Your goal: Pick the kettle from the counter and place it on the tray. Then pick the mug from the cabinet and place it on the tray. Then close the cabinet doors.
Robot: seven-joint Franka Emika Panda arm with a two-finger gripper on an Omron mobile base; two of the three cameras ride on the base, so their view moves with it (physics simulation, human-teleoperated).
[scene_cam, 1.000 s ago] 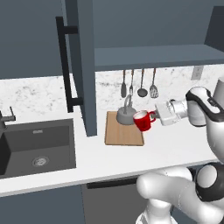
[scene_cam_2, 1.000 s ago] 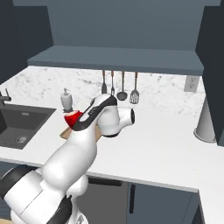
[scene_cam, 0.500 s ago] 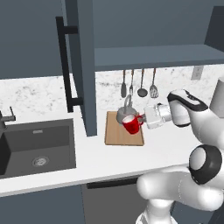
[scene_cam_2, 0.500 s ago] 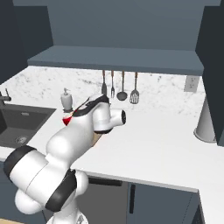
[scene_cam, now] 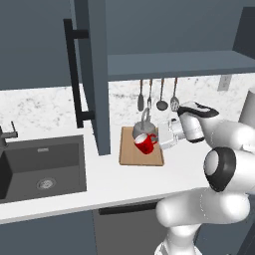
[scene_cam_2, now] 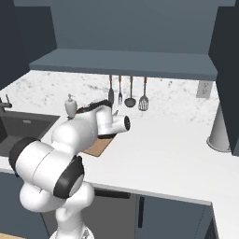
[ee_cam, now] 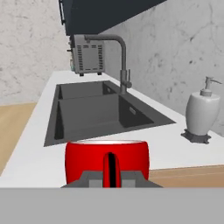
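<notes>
My gripper is shut on the handle of the red mug, which hangs low over the wooden tray. The grey kettle stands on the tray just behind the mug. In the hand view the mug fills the lower middle, its handle pinched between the fingertips, with tray wood beneath. I cannot tell whether the mug touches the tray. The cabinet stands open above the counter. Its left door swings out beside the tray, and its right door is open too.
A dark sink with a faucet lies left of the tray. A white soap dispenser stands between them. Utensils hang on the backsplash behind the kettle. A tall grey container stands at the far right.
The arm has carried the mug leftward and down, from right of the tray to a spot over it in front of the kettle. The grip has stayed shut.
</notes>
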